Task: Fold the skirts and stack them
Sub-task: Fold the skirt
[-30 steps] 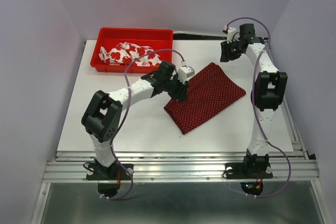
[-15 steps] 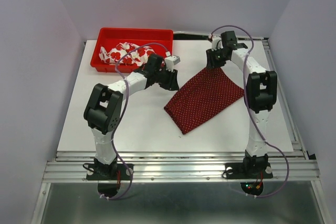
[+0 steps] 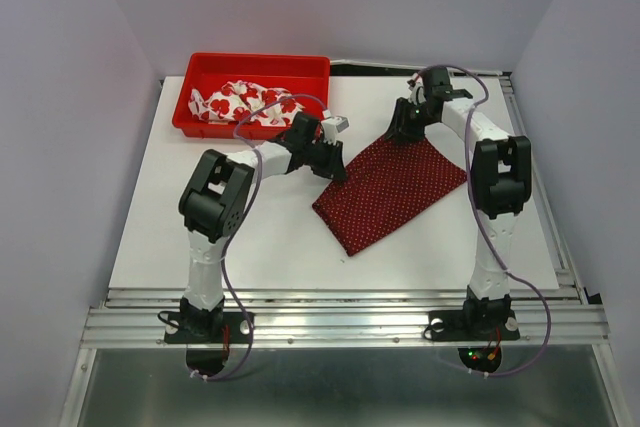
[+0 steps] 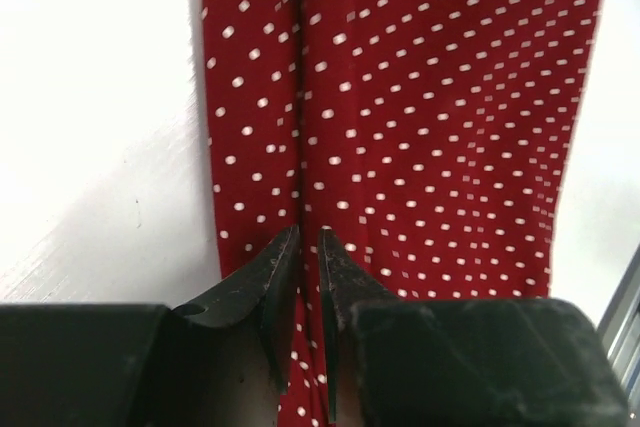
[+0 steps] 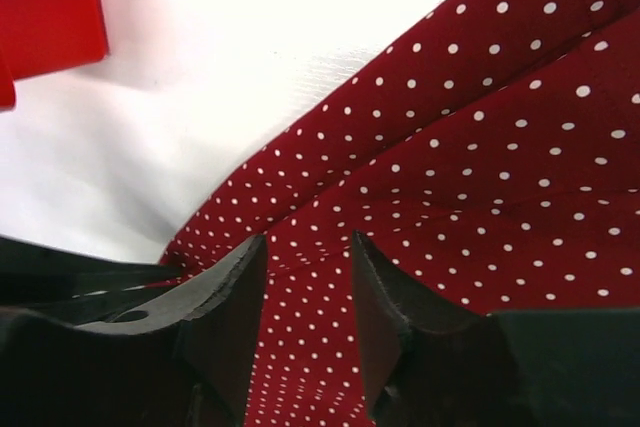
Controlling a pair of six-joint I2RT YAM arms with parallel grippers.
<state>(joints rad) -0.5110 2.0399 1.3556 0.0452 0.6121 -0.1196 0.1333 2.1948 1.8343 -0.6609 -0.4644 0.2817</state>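
The dark red polka-dot skirt (image 3: 395,192) lies flat at the table's middle right. My left gripper (image 3: 338,165) is down at its far left edge. In the left wrist view its jaws (image 4: 308,232) stand almost together, pinching a raised ridge of the dotted cloth (image 4: 430,127). My right gripper (image 3: 398,130) is at the skirt's far corner. It (image 5: 308,237) stands open just over the dotted cloth (image 5: 480,167), astride a fold. The white skirt with red flowers (image 3: 240,102) lies crumpled in the red tray (image 3: 250,59) at the back left.
The red tray's corner (image 5: 50,7) shows at the top left of the right wrist view. Purple cables loop above both arms. The table's metal rail (image 3: 340,322) runs along the near edge, and walls close in on both sides.
My right arm swung in from the back right down to the skirt's far corner. My left gripper shifted along the skirt's left edge and its jaws narrowed onto the cloth.
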